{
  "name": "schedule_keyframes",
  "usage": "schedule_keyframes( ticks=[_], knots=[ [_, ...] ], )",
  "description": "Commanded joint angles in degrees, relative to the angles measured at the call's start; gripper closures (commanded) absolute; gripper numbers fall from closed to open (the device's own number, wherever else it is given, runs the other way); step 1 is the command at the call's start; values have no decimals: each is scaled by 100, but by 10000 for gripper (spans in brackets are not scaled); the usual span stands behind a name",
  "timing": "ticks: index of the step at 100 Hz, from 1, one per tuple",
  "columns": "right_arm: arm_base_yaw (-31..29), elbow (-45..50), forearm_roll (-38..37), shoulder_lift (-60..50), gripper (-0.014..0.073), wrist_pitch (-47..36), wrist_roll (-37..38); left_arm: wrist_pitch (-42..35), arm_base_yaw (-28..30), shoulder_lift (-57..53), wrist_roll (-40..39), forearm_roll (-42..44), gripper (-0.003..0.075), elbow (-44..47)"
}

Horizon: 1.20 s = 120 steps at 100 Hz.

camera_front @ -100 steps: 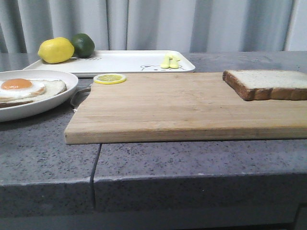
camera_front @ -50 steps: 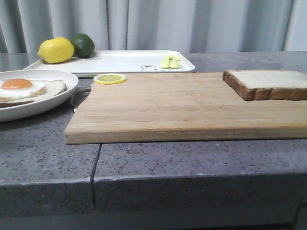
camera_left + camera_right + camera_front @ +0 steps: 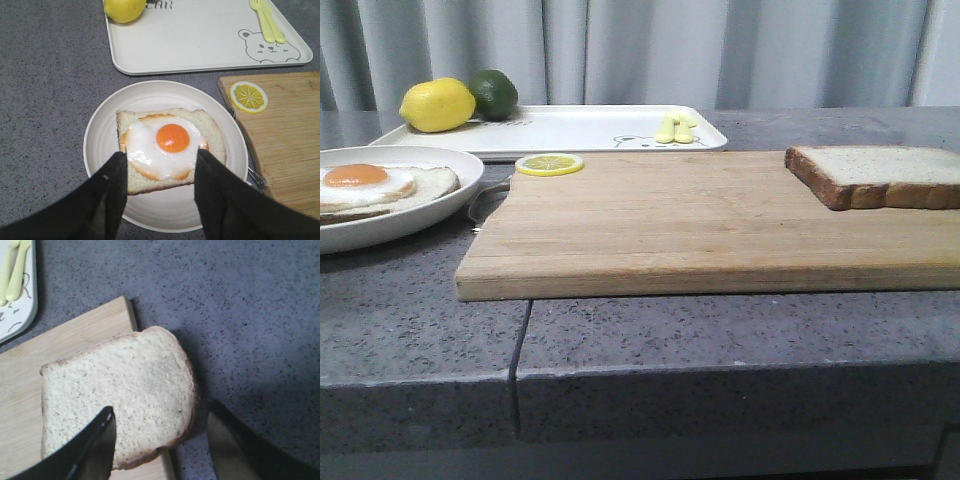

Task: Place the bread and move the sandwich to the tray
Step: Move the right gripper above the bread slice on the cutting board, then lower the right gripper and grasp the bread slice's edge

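Observation:
The bread (image 3: 880,175) lies on the right end of the wooden cutting board (image 3: 700,220); in the right wrist view the bread (image 3: 120,390) overhangs the board's corner. My right gripper (image 3: 160,412) is open above it, one finger over the slice and the other past its crust over the counter. The sandwich (image 3: 172,145), a bread slice topped with a fried egg, sits on its round white plate (image 3: 100,145). My left gripper (image 3: 161,155) hangs open over it, its fingers astride the slice. The white tray (image 3: 570,128) is at the back. Neither gripper shows in the front view.
A lemon (image 3: 437,105) and an avocado (image 3: 493,93) sit at the tray's far left corner. Yellow cutlery (image 3: 675,128) lies on the tray by the bear drawing. A lemon slice (image 3: 549,163) rests on the board's back left corner. A curtain hangs behind the grey counter.

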Motion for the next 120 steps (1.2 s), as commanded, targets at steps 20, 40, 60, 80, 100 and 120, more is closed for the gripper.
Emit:
schedule_keyframes(
  ticks=[20, 40, 60, 80, 100, 120],
  knots=[
    [-48, -199, 258, 368, 176, -668, -84, -325, 5, -1, 0, -141, 425, -198],
    [-48, -199, 330, 507, 176, -807, -84, -325, 5, -1, 0, -141, 425, -198],
    [-48, -199, 349, 720, 176, -852, -84, -325, 5, -1, 0, -141, 425, -198],
    [-48, -199, 393, 817, 176, -950, -88, -325, 5, -1, 0, -141, 425, -198],
    [-48, -199, 432, 944, 176, -981, -102, -325, 5, -1, 0, -141, 425, -198],
    [-48, -199, 447, 1047, 176, -983, -101, -325, 5, -1, 0, -141, 425, -198]
  ],
)
